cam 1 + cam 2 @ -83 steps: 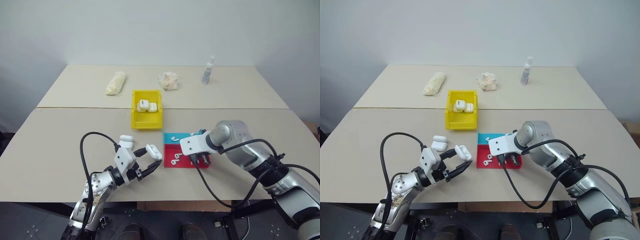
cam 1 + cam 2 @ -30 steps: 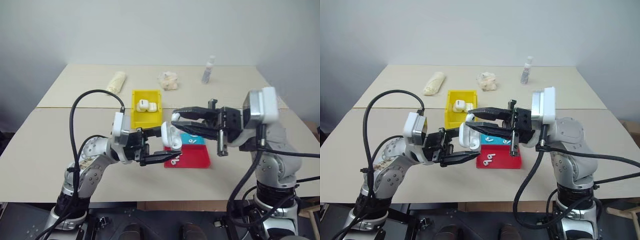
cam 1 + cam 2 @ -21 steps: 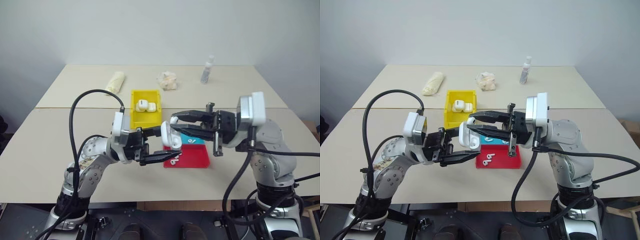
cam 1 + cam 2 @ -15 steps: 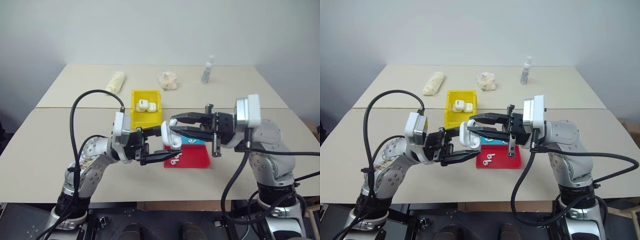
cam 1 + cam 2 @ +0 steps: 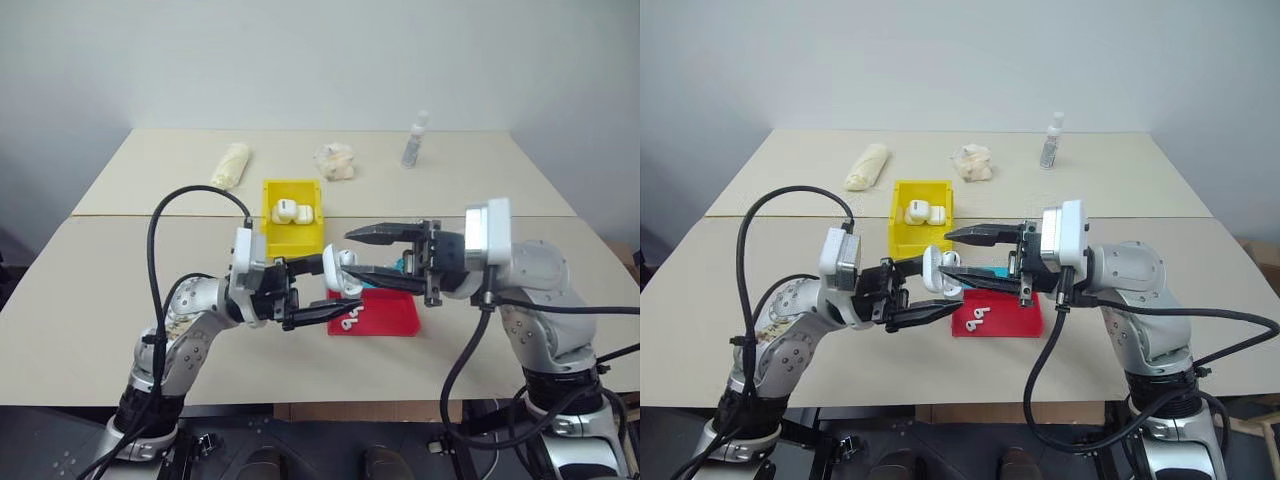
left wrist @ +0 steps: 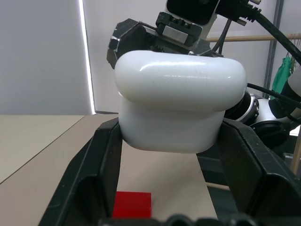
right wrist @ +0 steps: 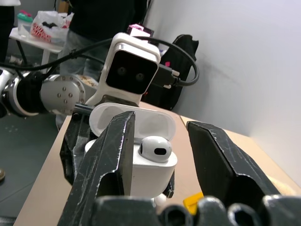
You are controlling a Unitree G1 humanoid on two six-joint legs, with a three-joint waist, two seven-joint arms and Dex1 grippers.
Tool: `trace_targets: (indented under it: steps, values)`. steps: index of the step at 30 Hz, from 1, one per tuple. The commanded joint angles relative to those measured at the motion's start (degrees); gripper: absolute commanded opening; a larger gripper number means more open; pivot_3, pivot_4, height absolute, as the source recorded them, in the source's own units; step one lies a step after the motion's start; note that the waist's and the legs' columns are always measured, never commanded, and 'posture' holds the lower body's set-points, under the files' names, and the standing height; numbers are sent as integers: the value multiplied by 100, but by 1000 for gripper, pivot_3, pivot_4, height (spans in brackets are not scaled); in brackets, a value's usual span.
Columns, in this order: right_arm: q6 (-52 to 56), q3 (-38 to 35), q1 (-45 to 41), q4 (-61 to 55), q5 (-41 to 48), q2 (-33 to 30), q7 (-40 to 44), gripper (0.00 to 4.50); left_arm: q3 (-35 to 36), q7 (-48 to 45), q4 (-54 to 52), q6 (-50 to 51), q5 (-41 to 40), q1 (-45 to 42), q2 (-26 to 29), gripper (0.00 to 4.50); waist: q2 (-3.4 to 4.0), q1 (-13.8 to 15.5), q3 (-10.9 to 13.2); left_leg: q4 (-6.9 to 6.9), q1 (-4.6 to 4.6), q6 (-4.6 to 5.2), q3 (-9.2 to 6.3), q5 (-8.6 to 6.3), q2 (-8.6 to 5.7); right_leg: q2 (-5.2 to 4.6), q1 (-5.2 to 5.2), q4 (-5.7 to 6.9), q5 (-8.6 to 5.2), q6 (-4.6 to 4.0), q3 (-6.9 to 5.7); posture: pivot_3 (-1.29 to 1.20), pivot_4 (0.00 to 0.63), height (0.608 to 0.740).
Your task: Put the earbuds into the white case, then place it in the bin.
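Observation:
My left gripper [image 5: 338, 285] is shut on the white case [image 5: 340, 272] and holds it in the air above the near table, lid flipped open. One of the earbuds [image 7: 155, 147] sits in the case's socket under the raised lid [image 7: 141, 117]. My right gripper [image 5: 348, 253] points at the case from the right. It is open, with one finger above and one below the case's top, gripping nothing. More earbuds [image 5: 347, 320] lie in the red and teal tray [image 5: 390, 318]. The yellow bin [image 5: 293, 240] stands behind the case and holds other white cases [image 5: 287, 211].
On the far table lie a rolled pale bundle [image 5: 231, 165], a crumpled bag [image 5: 336, 161] and a small bottle [image 5: 413, 140]. A seam runs between the two tables under the bin. The left arm's black cable loops above the near table.
My right gripper's fingers have spread apart, leaving the earbud seated in the case. The left gripper has kept its hold on the case.

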Motion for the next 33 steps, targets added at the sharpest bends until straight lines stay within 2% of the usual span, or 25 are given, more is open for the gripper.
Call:
trace_targets:
  steps: [1,3,7,12,17,20,27,33]
  values:
    - [95,-231,-151,67,92,-510,263,2288,-87,-229,262,-660,617,314,237,2742,1,2,0,0,1,0,2,0,0,0,0,0,0,0,1,0,150,740]
    - [332,-213,-380,274,-64,-889,248,2288,-105,-290,526,-996,918,543,326,2742,2,-10,1,-1,3,0,6,0,0,0,0,0,0,-1,4,0,150,740]
    - [1004,541,-1177,972,-1071,-1639,155,2288,-55,-243,679,-1267,1207,979,449,2742,3,-6,2,-4,3,0,7,0,3,2,-9,5,-2,-5,4,0,150,740]
    - [939,1809,-2206,2077,-2474,-1823,555,2288,-25,-74,571,-1367,1392,1404,539,2742,4,-15,2,-8,-1,1,13,-1,4,1,-12,-2,-3,-6,8,0,150,740]
    - [537,2838,-3294,3564,-3525,-1398,1181,2288,-45,136,475,-1446,1497,1596,483,2742,9,-13,6,-5,-19,0,15,0,4,0,-34,7,-2,-6,9,0,150,740]
    - [67,3199,-3664,4279,-3972,-1068,1356,2288,-86,268,382,-1416,1552,1673,444,2742,9,-13,6,-6,-30,0,15,0,4,0,-47,7,-2,-5,9,0,150,740]
    - [-888,3781,-3906,5356,-4860,-399,1465,2288,-146,444,212,-1379,1578,1804,442,2742,9,-12,6,-3,-61,-6,25,4,3,-2,-94,27,-1,-6,18,0,150,740]
    - [-1706,3997,-4023,6304,-5540,-4,1064,2288,-151,592,115,-1333,1564,1830,436,2742,11,-16,6,-4,-60,-8,27,5,3,-1,-96,31,-1,-6,19,0,150,740]
